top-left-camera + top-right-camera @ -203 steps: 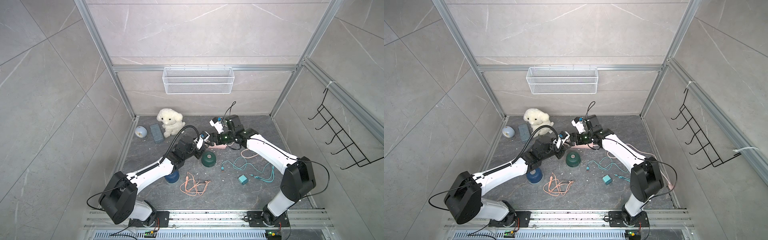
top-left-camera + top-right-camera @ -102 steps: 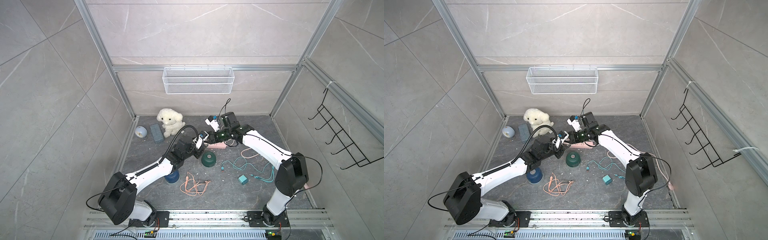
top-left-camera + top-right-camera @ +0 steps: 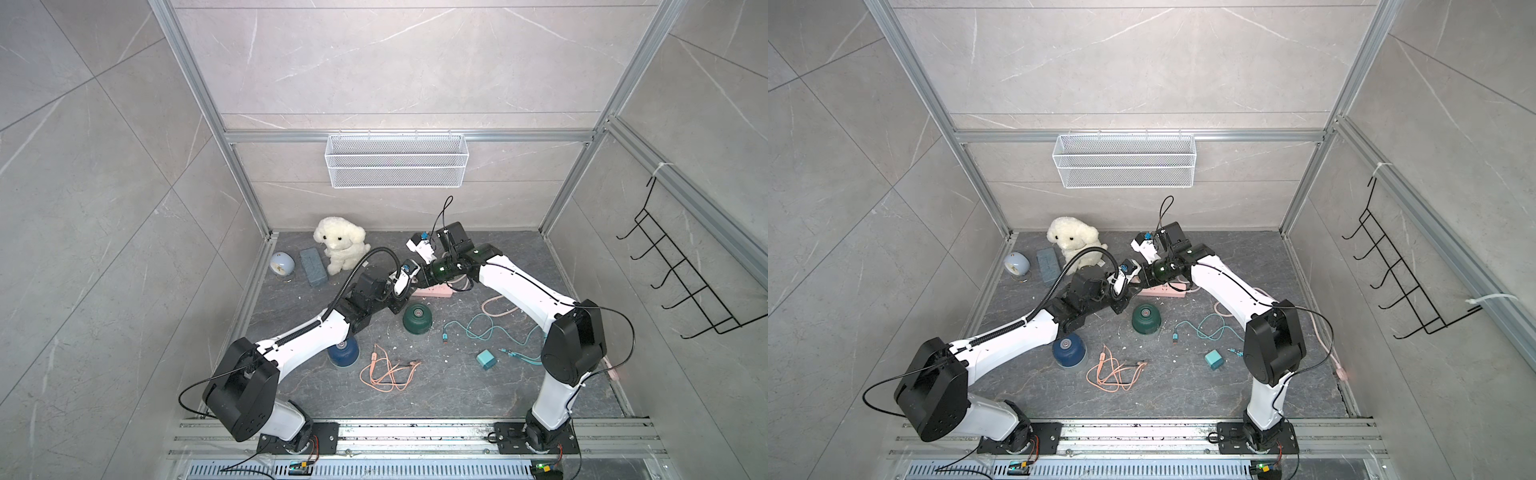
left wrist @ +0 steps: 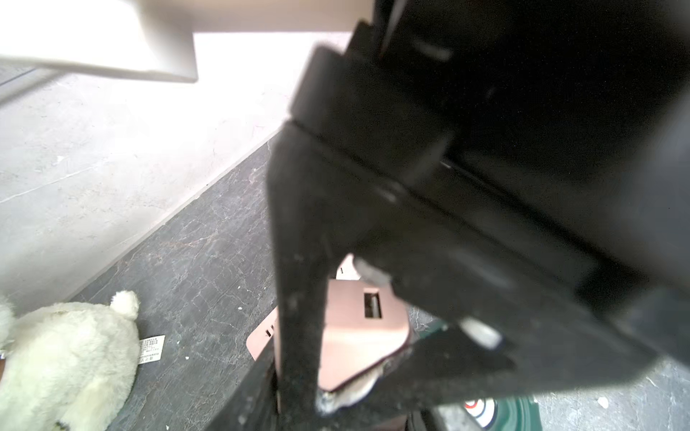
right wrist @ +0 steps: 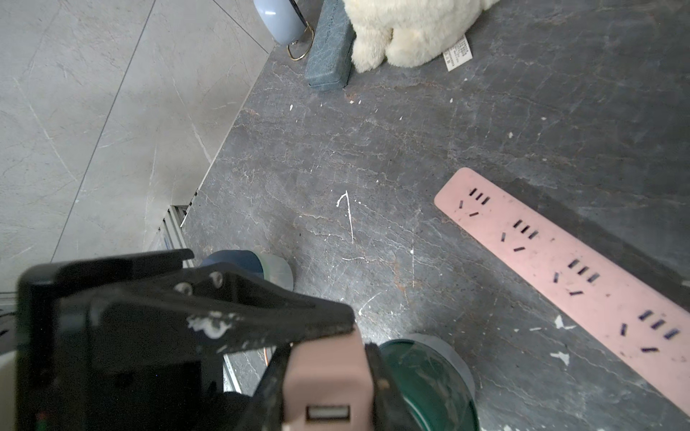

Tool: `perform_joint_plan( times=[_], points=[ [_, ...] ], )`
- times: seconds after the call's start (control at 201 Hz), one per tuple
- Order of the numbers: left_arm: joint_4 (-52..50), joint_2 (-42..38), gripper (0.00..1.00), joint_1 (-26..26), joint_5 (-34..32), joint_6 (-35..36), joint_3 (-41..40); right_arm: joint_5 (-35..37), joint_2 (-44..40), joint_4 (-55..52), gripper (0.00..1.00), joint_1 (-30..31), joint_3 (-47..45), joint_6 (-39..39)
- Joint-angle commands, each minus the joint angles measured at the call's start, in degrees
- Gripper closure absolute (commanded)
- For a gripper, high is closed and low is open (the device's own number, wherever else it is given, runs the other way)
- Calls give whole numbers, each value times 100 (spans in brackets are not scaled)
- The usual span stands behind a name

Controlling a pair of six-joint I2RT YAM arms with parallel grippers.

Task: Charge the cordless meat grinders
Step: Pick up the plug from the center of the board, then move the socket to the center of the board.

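Enclosing a dark veined floor, grey marble-tiled walls.

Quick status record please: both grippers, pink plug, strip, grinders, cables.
left gripper: shut on pink plug
right gripper: shut on it too
pink plug: off the table, not in strip
strip: visible sockets empty
green grinder: on table beside strip, no cable seen attached
blue grinder: partly under left arm
teal cable, orange cable: loose
teal plug: loose on table

Grey marble-tile walls, dark stone floor, white mesh basket, black hook rack
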Motion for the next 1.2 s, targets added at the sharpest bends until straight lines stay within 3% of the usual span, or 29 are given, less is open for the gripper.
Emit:
perform_joint_plan(
  times=[0.0,0.1,0.279,0.568,0.717,0.881,1.001,1.14,1.195],
  points=[
    [-49,-38,60,221,-71,-216,193,90,132,-132,90,107,291,-72],
    [-13,-206,38,487,172,-657,75,75,276,-174,93,85,497,-322],
    [-250,-576,27,993,558,-1320,-87,16,770,-565,95,-72,1293,-1057],
    [-786,-1339,25,2087,972,-2534,-553,353,1735,-1166,94,-141,2626,-2940],
    [-1027,-1446,25,2668,700,-3199,-644,317,2205,-1239,93,-107,3045,-3953],
    [-1069,-1468,25,2925,326,-3389,-758,757,2908,-1785,92,28,3838,-5087],
    [-1081,-1381,25,3050,436,-3415,-785,732,3731,-2571,93,63,4969,-5740],
    [-1103,-1315,25,3117,462,-3458,-792,865,5042,-3819,93,122,7197,-6291],
    [-1110,-1298,25,3139,480,-3454,-802,957,5138,-3802,93,149,7146,-6486]
  ],
)
